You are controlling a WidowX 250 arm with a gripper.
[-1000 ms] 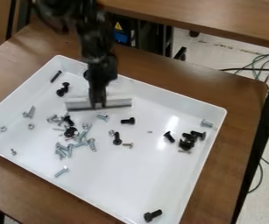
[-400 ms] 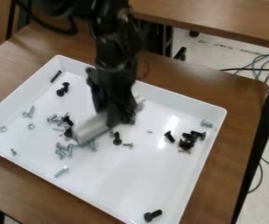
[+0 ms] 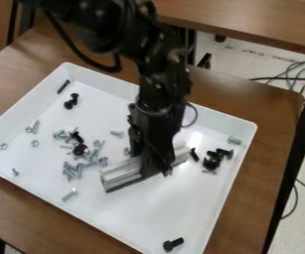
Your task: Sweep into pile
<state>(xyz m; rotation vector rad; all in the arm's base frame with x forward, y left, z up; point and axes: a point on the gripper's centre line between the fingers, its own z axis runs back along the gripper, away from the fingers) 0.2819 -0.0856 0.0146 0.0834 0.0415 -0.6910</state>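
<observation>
While blk hand (image 3: 156, 170) clamps ribbed metal bar (image 3: 122, 174), silvery bolts (image 3: 70, 194) dot smooth wht tray (image 3: 148, 218)

In the white tray (image 3: 148, 213) on the brown table (image 3: 274, 109), my end effector (image 3: 156, 168) grips a silvery bar (image 3: 120, 173) slantwise, between mixed silver and black screws (image 3: 80, 150) and a smaller group of black bolts (image 3: 213, 159).

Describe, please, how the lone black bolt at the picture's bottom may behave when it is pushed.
The black bolt lies on its side with a wider head, so it would probably roll in a curve. On the shiny tray it may also slide easily. It looks solid, so it should stay stiff.
</observation>
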